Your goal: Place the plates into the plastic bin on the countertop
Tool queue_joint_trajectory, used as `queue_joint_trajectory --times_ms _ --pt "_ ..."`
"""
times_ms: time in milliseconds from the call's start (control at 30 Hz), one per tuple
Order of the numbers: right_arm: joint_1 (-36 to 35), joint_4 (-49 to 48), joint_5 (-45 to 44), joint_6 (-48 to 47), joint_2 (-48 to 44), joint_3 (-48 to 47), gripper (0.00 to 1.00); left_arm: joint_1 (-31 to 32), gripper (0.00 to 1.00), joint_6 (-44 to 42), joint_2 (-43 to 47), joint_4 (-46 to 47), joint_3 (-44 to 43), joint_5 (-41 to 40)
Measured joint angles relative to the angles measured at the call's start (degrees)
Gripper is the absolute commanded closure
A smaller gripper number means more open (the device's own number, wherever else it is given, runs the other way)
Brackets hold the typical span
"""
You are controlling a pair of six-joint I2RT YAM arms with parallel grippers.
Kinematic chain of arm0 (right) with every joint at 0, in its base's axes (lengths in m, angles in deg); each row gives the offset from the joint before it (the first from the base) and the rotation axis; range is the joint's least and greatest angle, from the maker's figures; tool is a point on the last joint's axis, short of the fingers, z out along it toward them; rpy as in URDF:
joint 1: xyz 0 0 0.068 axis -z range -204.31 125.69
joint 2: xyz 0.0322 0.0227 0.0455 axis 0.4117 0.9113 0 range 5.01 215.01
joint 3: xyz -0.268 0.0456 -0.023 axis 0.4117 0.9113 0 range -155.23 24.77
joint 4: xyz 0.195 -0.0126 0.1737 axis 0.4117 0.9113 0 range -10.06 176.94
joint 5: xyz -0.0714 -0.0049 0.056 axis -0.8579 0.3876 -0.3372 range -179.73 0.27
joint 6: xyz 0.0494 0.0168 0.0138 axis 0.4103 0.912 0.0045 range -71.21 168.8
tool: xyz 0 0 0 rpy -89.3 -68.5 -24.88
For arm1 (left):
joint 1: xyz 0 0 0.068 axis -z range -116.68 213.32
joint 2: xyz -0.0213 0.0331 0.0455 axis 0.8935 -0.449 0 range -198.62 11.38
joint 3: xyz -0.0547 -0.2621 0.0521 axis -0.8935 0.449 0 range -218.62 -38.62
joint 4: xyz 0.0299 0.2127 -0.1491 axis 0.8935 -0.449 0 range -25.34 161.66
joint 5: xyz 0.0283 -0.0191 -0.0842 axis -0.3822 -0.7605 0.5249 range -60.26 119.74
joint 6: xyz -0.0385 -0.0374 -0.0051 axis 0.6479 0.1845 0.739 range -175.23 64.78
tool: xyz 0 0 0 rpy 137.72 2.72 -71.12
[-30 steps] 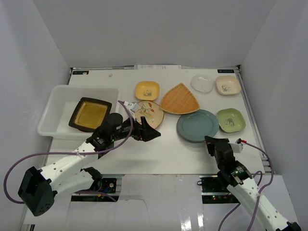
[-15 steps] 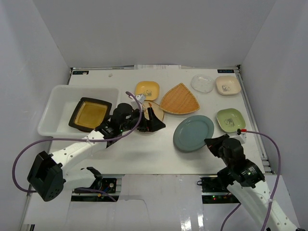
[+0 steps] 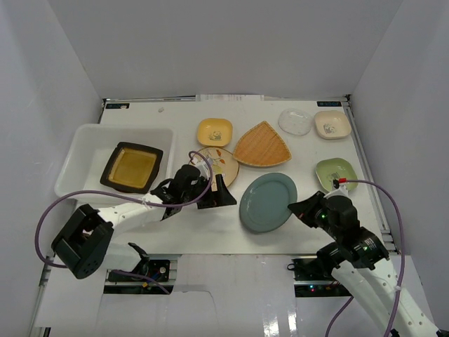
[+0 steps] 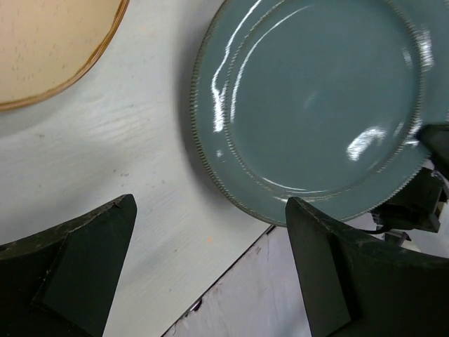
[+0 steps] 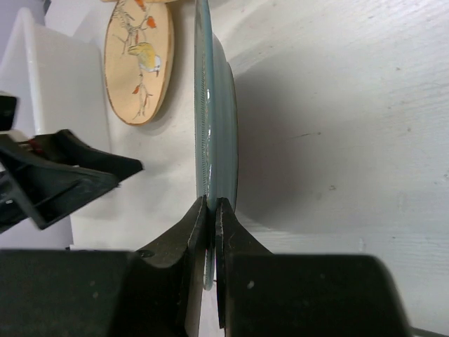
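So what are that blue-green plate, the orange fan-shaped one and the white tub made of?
The blue-green plate looks like glazed ceramic: glossy, bright highlights, beaded rim. The orange fan-shaped plate seems woven, maybe bamboo or rattan: matte, faintly ribbed. The white tub is probably plastic: smooth, slightly translucent, rounded corners.

The left arm (image 3: 123, 216), at seven o'clock in the overhead view, has white links, black joints and a looping purple cable (image 3: 41, 223). The right arm (image 3: 366, 281), at five o'clock, matches it, with a red-tipped plug (image 3: 342, 182). The left gripper (image 3: 223, 191) and right gripper (image 3: 298, 208) have matte black wedge-shaped fingers.
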Motion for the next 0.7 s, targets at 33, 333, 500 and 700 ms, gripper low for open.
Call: queue_joint_trajectory --times_ms 33,333,500,700 --pt "0.0 -0.9 0.8 0.0 0.1 0.0 0.92 0.0 0.02 0.7 -0.5 0.7 0.8 0.2" --pt "0.0 -7.4 5.1 0.4 0.3 0.0 0.92 0.0 0.02 5.8 -6.0 12.2 6.1 1.5" --pt "0.0 -9.9 7.5 1.5 0.3 0.0 0.92 0.0 0.07 9.3 -6.8 20.9 9.5 2.4" --pt "0.0 -12.7 10.0 2.5 0.5 0.0 0.92 0.0 0.34 14.5 -7.7 33.2 12.8 3.3"
